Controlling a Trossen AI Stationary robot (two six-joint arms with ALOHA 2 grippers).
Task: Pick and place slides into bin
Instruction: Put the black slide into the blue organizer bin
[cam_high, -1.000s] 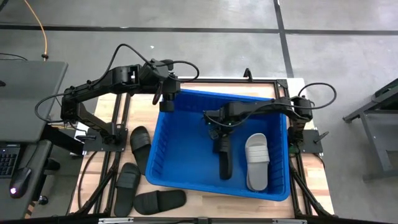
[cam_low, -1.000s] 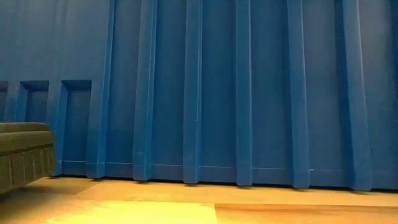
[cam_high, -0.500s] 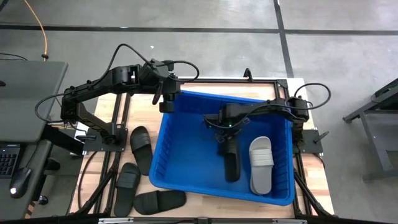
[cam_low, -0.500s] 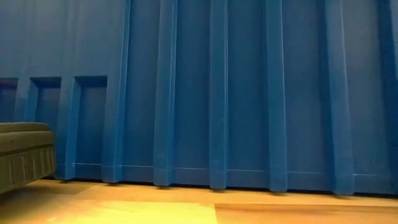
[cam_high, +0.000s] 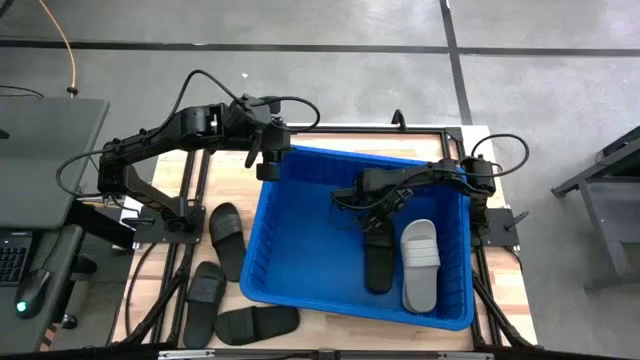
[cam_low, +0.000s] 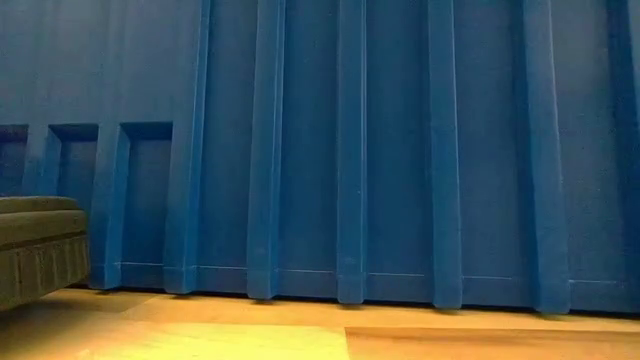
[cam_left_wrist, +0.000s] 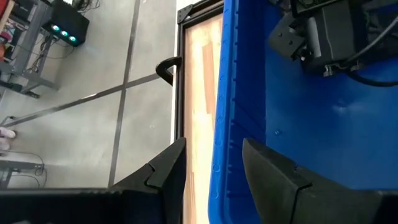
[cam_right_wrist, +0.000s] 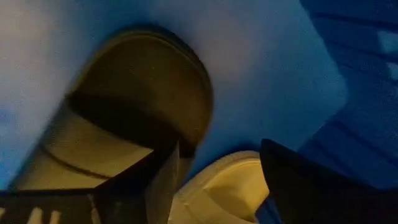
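Seen from above: a bright blue bin (cam_high: 300, 250) on a wooden table (cam_high: 170, 290), with two dark robot arms reaching toward it.

Partly done, by the look of it. Two slides already inside the bin: a black slide (cam_high: 378, 262) lying flat on the floor, and a light grey slide (cam_high: 419, 265) just beside it, nearer the right-hand wall. Three black slides still out on the table, left of the bin: one (cam_high: 226, 232) close against the bin's wall, another (cam_high: 205, 298) nearer the table's front edge, a third (cam_high: 256, 321) lying crosswise by the bin's front corner. So roughly two in, three to go.

Right tool (cam_high: 372, 212) inside the bin, just above the black slide's back end, fingers spread apart with nothing between them. Left tool (cam_high: 268, 168) at the bin's far left corner, its fingers (cam_left_wrist: 270, 171) set apart either side of the rolled rim (cam_left_wrist: 224, 93); whether actually pressing on it, cannot tell.

Slides: slip-on, one wide strap band across a flat, moulded sole, matt rubber. Bin: rectangular, ribbed walls, far larger than any slide, plenty of floor still bare.
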